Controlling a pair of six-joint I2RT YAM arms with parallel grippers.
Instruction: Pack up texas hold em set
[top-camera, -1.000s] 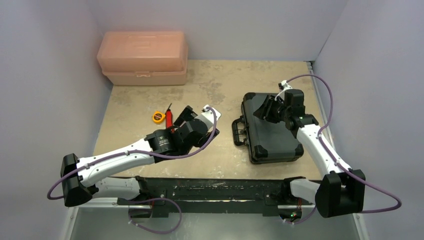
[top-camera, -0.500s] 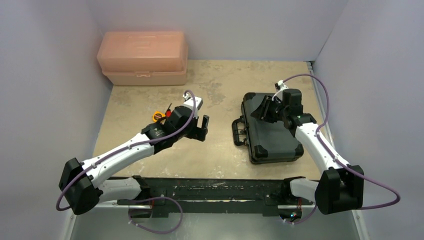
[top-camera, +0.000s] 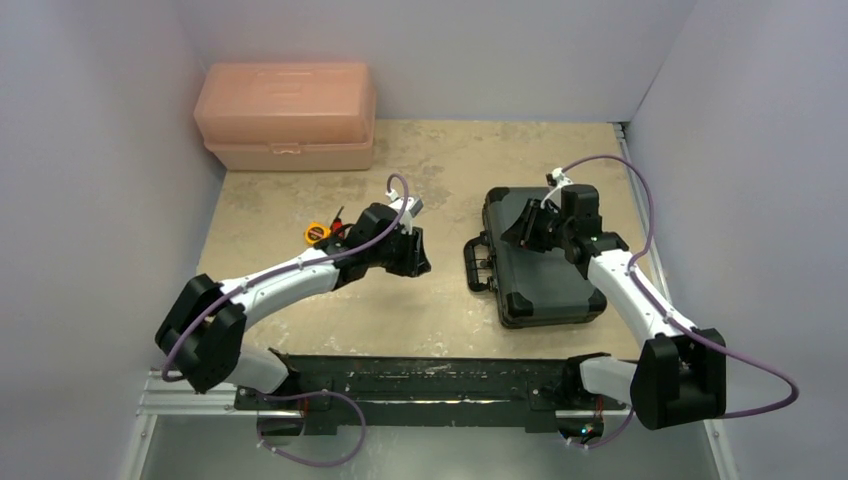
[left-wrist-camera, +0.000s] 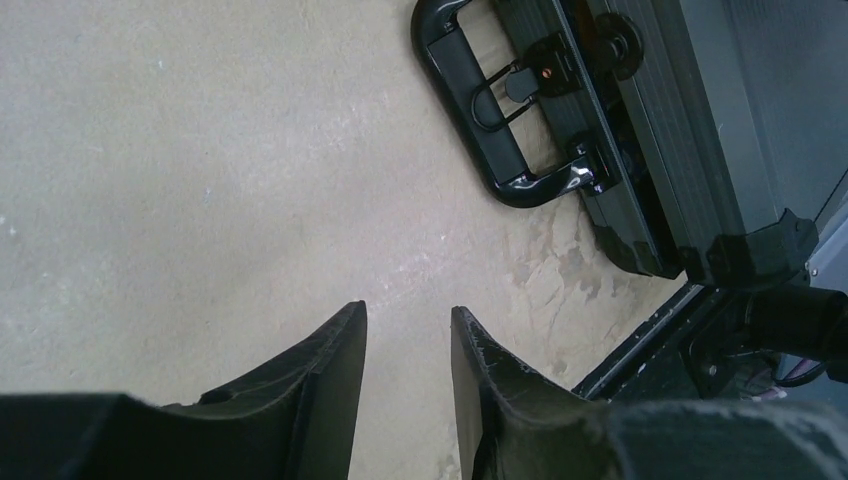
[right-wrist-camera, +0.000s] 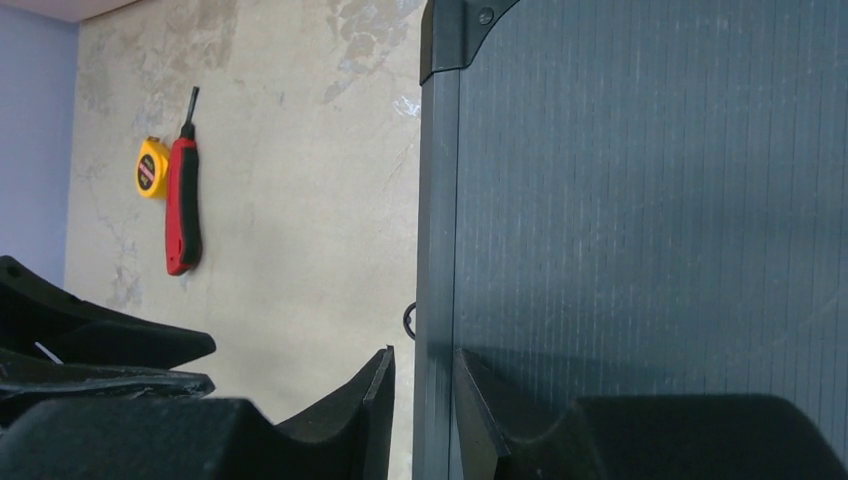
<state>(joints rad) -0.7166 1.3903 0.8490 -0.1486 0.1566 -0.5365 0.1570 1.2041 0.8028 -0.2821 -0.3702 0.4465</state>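
Note:
The black case (top-camera: 550, 275) of the texas hold em set lies closed on the right side of the table, its handle (top-camera: 478, 262) pointing left. In the left wrist view the handle (left-wrist-camera: 490, 130) and the case's ribbed side (left-wrist-camera: 690, 120) lie ahead to the right. My left gripper (top-camera: 418, 258) (left-wrist-camera: 408, 315) hovers over bare table just left of the handle, open with a narrow gap and nothing in it. My right gripper (top-camera: 518, 232) (right-wrist-camera: 423, 358) straddles the handle-side edge of the case (right-wrist-camera: 650, 200). It is open: one finger is over the lid, the other just off the edge.
A peach plastic toolbox (top-camera: 287, 115) stands at the back left. A yellow tape measure (top-camera: 317, 233) (right-wrist-camera: 151, 167) and a red screwdriver lie left of centre, partly behind my left arm. The black base rail (top-camera: 420, 375) runs along the near edge.
My left arm has swung right and forward toward the case handle, and its jaws have narrowed from wide open. My right gripper's jaws have narrowed a little around the case edge.

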